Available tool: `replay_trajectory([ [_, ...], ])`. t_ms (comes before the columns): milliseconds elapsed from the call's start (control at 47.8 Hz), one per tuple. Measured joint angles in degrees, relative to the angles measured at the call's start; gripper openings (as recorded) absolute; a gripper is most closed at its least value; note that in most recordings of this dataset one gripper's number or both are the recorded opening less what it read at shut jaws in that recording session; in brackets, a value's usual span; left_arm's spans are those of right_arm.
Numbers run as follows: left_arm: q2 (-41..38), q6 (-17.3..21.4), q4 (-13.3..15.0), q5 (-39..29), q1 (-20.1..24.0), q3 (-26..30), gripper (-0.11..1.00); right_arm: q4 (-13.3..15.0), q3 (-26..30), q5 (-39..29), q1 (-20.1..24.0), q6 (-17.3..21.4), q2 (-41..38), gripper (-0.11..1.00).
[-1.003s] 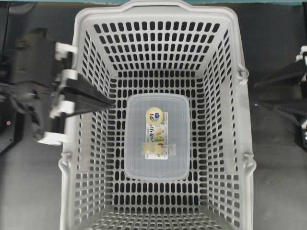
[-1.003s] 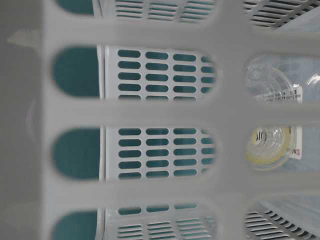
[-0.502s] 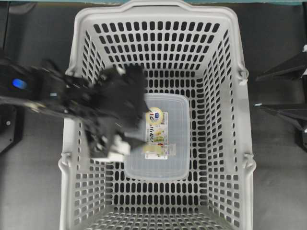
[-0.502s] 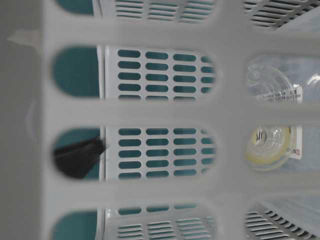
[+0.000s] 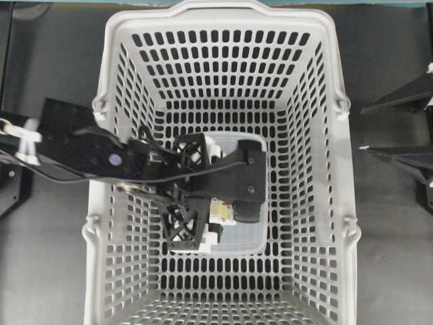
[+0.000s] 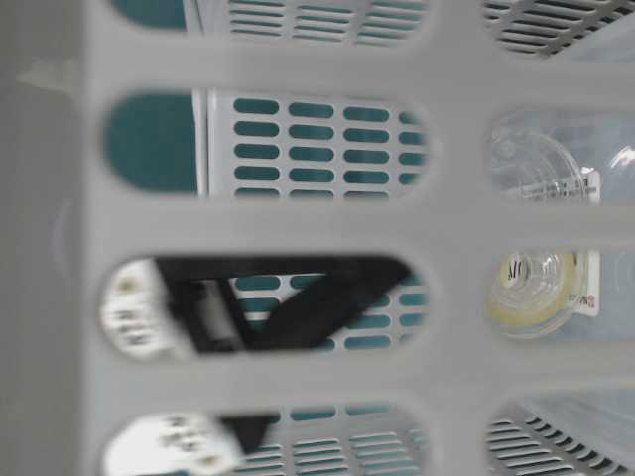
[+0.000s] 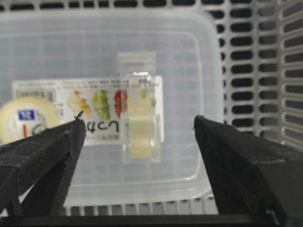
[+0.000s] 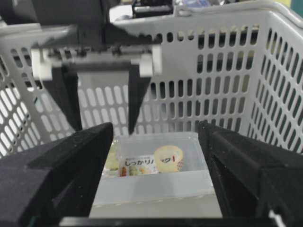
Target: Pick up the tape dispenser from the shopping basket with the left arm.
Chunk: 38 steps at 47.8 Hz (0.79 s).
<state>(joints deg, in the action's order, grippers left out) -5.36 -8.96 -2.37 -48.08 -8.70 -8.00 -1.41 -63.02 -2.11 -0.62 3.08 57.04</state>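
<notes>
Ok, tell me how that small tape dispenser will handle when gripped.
The tape dispenser looks like hard clear plastic: probably stiff and light. Its glossy sides might slip between the fingers of the open left gripper. It lies on a printed card in a translucent container, so a nudge would likely slide it.

The tape dispenser (image 7: 140, 122), a small clear piece on a printed card in a translucent container, lies flat at the middle of the shopping basket (image 5: 306, 169) floor.
</notes>
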Motion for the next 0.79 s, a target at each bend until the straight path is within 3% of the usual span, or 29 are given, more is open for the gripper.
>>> replay_trajectory([
  [376, -3.34, -0.26, 0.00, 3.16, -0.09, -4.04, 0.85, 0.00, -0.09, 0.00, 0.00, 0.00, 0.00, 0.70],
  [481, -3.34, -0.09, 0.09, 5.89, -0.09, -4.13, 0.67, 0.00, -0.09, 0.18, 0.00, 0.00, 0.09, 0.70],
  [606, -3.16, 0.18, 0.00, 5.98, -0.18, -4.04, 0.30, 0.00, 0.00, 0.09, 0.00, 0.00, 0.09, 0.70],
  [794, -1.23, 2.29, 0.00, 1.67, -0.35, -2.46, 0.29, 0.00, 0.00, 0.18, -0.09, 0.00, 0.18, 0.70],
])
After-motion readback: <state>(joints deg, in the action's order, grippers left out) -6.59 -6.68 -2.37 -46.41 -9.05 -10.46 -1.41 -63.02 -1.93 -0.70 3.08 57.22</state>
